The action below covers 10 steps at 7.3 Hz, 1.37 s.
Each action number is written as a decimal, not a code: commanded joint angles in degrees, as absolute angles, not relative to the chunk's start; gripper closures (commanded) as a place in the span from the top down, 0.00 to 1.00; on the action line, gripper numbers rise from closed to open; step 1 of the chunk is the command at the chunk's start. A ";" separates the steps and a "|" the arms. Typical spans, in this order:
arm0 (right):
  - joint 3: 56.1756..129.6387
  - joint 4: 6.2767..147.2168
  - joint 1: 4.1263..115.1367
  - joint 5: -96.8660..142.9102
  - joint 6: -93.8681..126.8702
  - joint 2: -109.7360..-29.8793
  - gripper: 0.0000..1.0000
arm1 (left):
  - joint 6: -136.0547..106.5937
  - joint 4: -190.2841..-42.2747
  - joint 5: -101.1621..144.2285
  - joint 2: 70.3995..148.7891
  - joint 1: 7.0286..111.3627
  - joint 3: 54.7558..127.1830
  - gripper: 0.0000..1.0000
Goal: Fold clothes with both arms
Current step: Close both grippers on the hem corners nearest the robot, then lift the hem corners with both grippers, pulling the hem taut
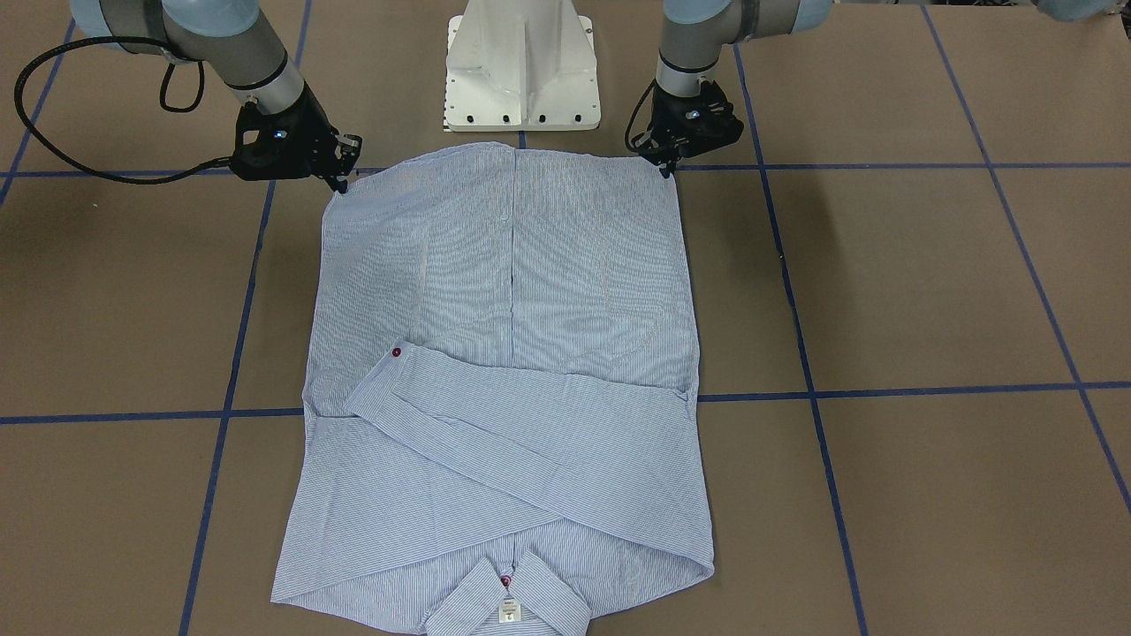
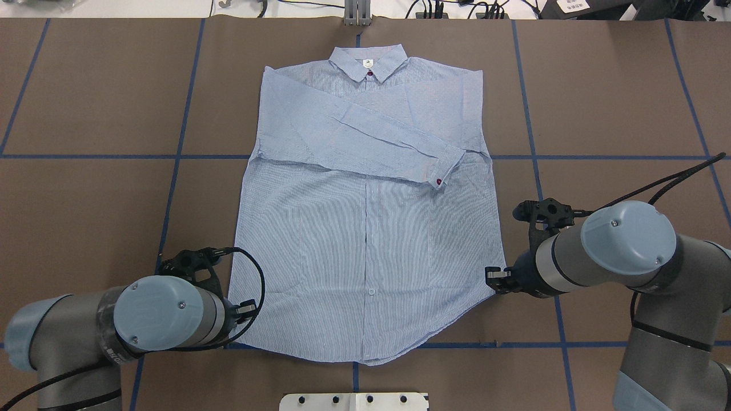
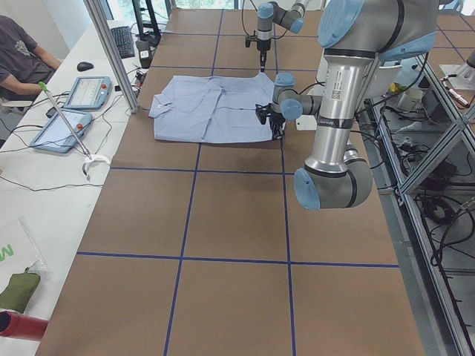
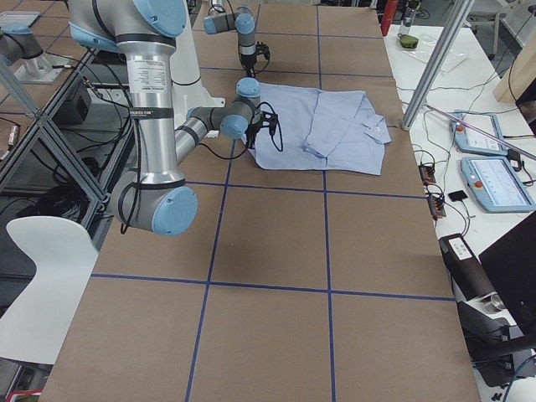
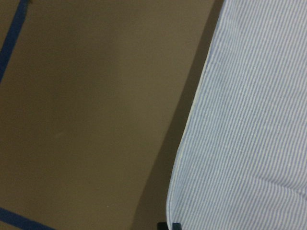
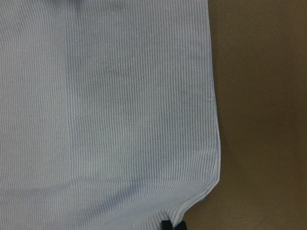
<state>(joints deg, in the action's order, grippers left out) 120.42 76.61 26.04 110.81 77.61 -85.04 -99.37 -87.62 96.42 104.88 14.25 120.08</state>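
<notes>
Shirt [image 1: 512, 291] is laid flat on the table [image 1: 928, 283], sleeves crossed over the chest; its near hem corners are pinched in the clenched left gripper [image 1: 668, 166] and right gripper [image 1: 341, 183]; both corners should be raised evenly and carried toward the collar [image 1: 508, 601].

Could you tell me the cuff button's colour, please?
Red: the cuff button shows best in the front-facing view.
</notes>
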 commanded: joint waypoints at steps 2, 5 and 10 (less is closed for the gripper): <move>124.17 76.55 26.89 116.78 77.61 -85.34 0.00 | -99.23 -80.09 96.59 105.03 14.06 129.35 0.00; 127.35 76.55 30.93 123.39 77.78 -86.22 0.00 | -96.79 -76.64 97.12 104.77 13.71 131.04 0.00; 126.74 76.55 31.11 123.40 77.78 -87.36 0.00 | -90.01 -76.55 101.25 105.21 16.43 130.35 0.00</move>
<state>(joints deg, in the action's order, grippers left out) 126.84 76.55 31.09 123.39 77.78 -87.32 -91.75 -76.56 100.50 105.22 15.30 130.72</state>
